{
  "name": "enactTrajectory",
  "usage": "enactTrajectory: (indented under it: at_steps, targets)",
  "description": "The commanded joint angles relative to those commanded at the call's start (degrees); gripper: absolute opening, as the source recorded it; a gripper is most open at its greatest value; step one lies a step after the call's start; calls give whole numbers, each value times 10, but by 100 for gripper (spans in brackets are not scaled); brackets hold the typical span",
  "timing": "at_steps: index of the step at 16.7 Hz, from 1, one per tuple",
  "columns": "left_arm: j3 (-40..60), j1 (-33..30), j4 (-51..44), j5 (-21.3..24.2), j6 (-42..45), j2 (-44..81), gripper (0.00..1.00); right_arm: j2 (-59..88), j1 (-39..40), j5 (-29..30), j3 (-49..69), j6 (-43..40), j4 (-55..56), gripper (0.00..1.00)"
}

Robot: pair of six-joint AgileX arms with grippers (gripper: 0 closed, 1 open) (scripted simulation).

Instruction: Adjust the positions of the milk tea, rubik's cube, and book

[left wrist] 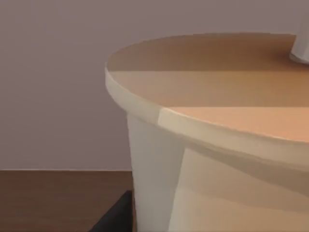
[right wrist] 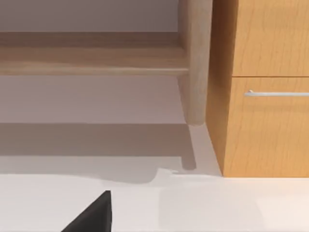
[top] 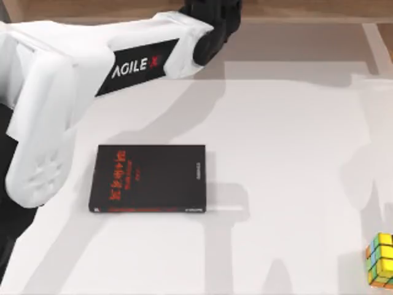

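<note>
1. top view: the left arm (top: 92,80) reaches across the far left of the bench (top: 295,184) toward its far edge; its pincer is hidden at the top, so whether it is spread or pressed together cannot be told. a thin black book (top: 148,179) with red lettering lies flat left of the bench's middle. the rubik's cube (top: 382,259) sits at the near right corner, well apart from that arm. the cube looks light, rigid and a little slick, so i judge a pinch across two opposite flat faces would suit it best.

2. left wrist view: a pale cup with a tan lid, the milk tea (left wrist: 203,145), stands very close to the camera. i judge it light, thin-walled and easy to tip or crush, best held around the body under the rim. whether the pincer is around it or just beside it cannot be told.

3. right wrist view: a wooden cabinet (right wrist: 265,96) beyond the bench's far edge and a dark fingertip of the right pincer.
</note>
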Motion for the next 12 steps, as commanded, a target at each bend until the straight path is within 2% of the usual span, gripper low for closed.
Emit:
enactTrajectory:
  at_steps: [9, 12]
  targets:
    - [0, 0, 0, 0, 0, 0, 2, 0, 0, 0, 0, 0, 0, 100]
    - [0, 0, 0, 0, 0, 0, 0, 0, 0, 0, 0, 0, 0, 100]
